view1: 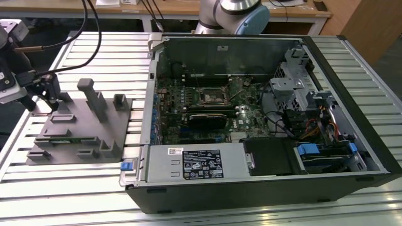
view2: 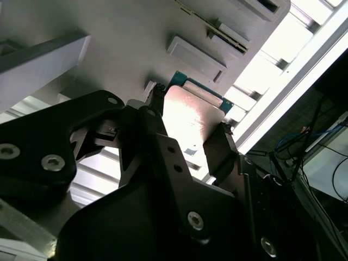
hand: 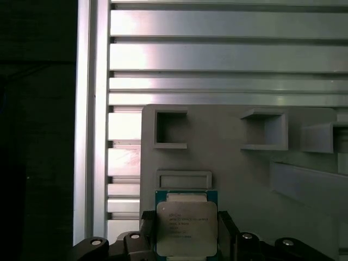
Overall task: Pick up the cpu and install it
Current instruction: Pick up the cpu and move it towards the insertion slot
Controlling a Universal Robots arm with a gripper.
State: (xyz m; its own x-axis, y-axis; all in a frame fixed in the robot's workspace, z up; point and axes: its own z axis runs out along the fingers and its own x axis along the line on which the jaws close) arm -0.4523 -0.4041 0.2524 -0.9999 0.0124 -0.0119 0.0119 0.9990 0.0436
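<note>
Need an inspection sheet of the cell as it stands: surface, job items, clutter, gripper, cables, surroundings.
Surface: slatted aluminium table carrying the grey holder and the open computer case.
Job's things: cpu at the holder, silvery top up; socket on the board inside the case.
Clutter: green memory module in the grey holder; papers and small items on the desk behind.
Gripper: gripper at the holder's end on the exterior view's left, fingers against two opposite cpu edges.
Cables: black cables run over the table toward the gripper; orange and black wires inside the case.
Surroundings: wooden desk behind the table.
</note>
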